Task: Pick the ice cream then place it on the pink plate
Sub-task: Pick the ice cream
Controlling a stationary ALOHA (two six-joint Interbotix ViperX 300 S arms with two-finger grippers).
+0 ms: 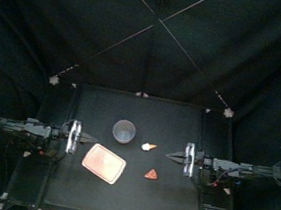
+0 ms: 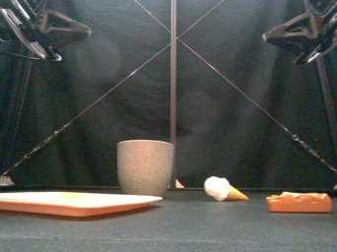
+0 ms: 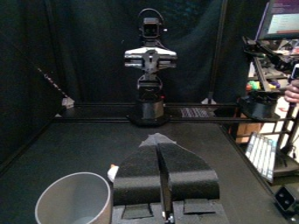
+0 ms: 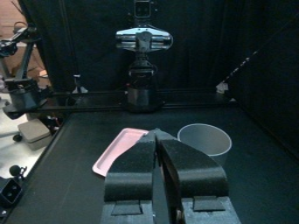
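The ice cream [image 1: 149,146], a white scoop on an orange cone, lies on its side near the table's middle, also low in the front view as ice cream [image 2: 224,189]. The flat pink plate [image 1: 104,162] lies left of it toward the front, plate [image 2: 73,202], plate [image 4: 121,149]. My left gripper [image 1: 81,138] hangs shut and empty at the left, above the table, jaws together in the left wrist view [image 3: 160,141]. My right gripper [image 1: 183,157] hangs shut and empty right of the ice cream, gripper [image 4: 158,134]. Only the left wrist view shows a bit of the ice cream.
A tall grey speckled cup [image 1: 124,129] stands upright behind the plate, cup [image 2: 145,165], cup [image 3: 76,199], cup [image 4: 205,138]. A small orange-red toy [image 1: 153,173] lies in front of the ice cream, toy [image 2: 299,202]. Both arms sit high above the tabletop.
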